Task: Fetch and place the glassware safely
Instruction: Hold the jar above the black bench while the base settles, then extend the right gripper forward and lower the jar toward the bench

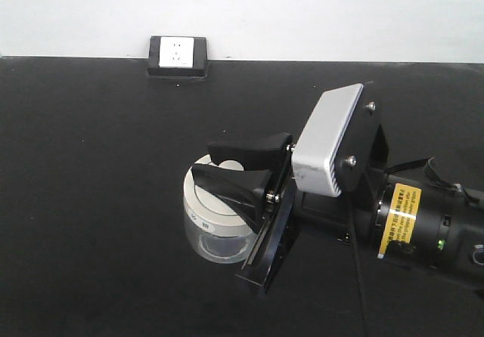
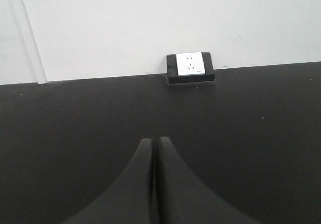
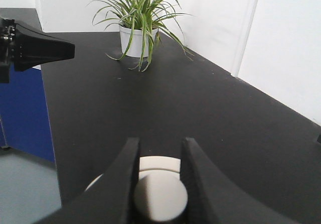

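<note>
The glassware [image 1: 214, 239] is a squat clear jar with a cream-white lid [image 3: 155, 164], held in the air above the black table [image 1: 91, 201]. My right gripper [image 1: 204, 160] reaches in from the right, its two black fingers on either side of the lid's round knob [image 3: 161, 198]. In the right wrist view the right gripper [image 3: 160, 141] has the knob pressed between its pads. My left gripper [image 2: 154, 139] is shut with nothing in it, low over bare table. The left gripper [image 3: 71, 46] also shows as a black pointed shape at the far left.
A white wall socket in a black frame [image 1: 178, 54] sits at the table's back edge against the wall [image 2: 190, 66]. A potted spider plant [image 3: 138, 28] stands at the far corner. The table edge drops to a blue panel [image 3: 25, 113].
</note>
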Available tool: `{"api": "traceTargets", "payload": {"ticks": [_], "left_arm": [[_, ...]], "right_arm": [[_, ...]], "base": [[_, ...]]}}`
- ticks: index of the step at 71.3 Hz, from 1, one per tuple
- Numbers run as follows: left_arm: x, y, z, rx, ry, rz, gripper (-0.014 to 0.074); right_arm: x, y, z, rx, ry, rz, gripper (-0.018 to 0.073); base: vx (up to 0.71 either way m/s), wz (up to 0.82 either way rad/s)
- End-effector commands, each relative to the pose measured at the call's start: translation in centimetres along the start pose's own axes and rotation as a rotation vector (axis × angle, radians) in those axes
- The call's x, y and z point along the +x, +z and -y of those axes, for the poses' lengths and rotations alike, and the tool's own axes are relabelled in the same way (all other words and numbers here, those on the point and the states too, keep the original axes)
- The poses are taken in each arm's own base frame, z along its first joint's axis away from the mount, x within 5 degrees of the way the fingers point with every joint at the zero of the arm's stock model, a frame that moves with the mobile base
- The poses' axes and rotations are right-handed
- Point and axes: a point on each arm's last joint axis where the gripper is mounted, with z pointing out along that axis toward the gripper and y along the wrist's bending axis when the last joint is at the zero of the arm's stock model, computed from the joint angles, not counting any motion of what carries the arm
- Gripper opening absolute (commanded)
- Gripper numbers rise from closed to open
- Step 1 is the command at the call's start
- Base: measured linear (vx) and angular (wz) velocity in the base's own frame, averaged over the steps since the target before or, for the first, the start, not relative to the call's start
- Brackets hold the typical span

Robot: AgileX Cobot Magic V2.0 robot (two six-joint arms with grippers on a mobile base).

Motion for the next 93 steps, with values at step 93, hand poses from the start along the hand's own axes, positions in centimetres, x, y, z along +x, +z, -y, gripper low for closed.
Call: {"api": "traceTargets", "payload": {"ticks": [93], "left_arm": [[-1.4, -0.1, 0.1, 0.010, -0.017, 0.087, -0.0007]], "right_arm": [[0.3, -1.6, 6.8, 0.042, 0.025, 0.173, -0.0001]], "base": [[0.00, 0.00]]}}
